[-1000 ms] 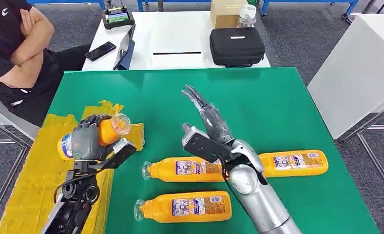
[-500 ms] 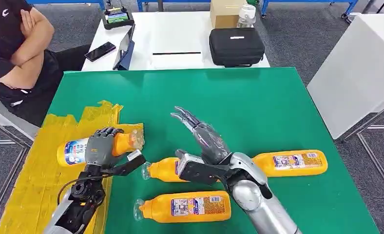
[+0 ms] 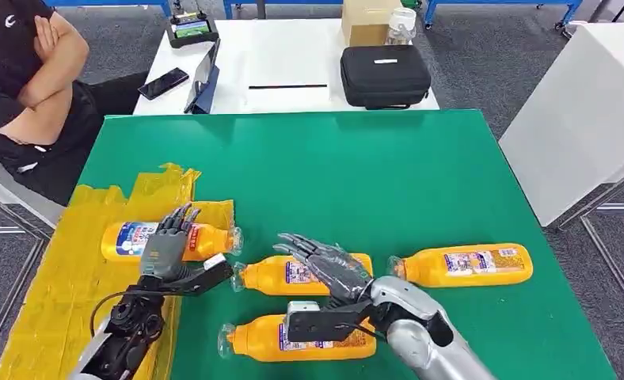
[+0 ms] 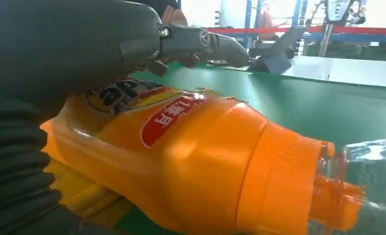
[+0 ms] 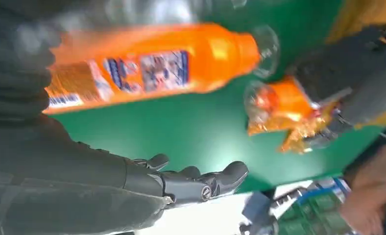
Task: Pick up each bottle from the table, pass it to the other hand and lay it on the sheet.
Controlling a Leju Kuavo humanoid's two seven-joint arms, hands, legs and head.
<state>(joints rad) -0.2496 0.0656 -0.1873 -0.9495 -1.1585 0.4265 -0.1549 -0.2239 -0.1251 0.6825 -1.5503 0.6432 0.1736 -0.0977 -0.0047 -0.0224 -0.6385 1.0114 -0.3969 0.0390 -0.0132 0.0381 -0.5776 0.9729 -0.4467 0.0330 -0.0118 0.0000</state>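
Observation:
An orange bottle (image 3: 131, 239) lies on its side on the yellow sheet (image 3: 63, 293), its clear cap toward the table's middle. My left hand (image 3: 169, 247) is over its middle with fingers straightened and thumb held apart; close up the bottle (image 4: 191, 161) lies under the extended fingers (image 4: 201, 41). My right hand (image 3: 325, 265) hovers open, fingers spread, above the middle bottle (image 3: 273, 275), thumb over the near bottle (image 3: 261, 339). A third bottle (image 3: 467, 265) lies to the right. The right wrist view shows two bottles (image 5: 147, 63), blurred.
The green table (image 3: 356, 166) has bare surface beyond the bottles. A person (image 3: 24, 71) sits with arms folded at the far left. Behind stands a white table (image 3: 285, 63) with a black case (image 3: 384, 75), a phone and a box. Another white surface (image 3: 578, 111) is at the right.
My left hand lowered the bottle onto the yellow sheet and straightened its fingers off it. My right hand swung back and down over the bottles on the green table.

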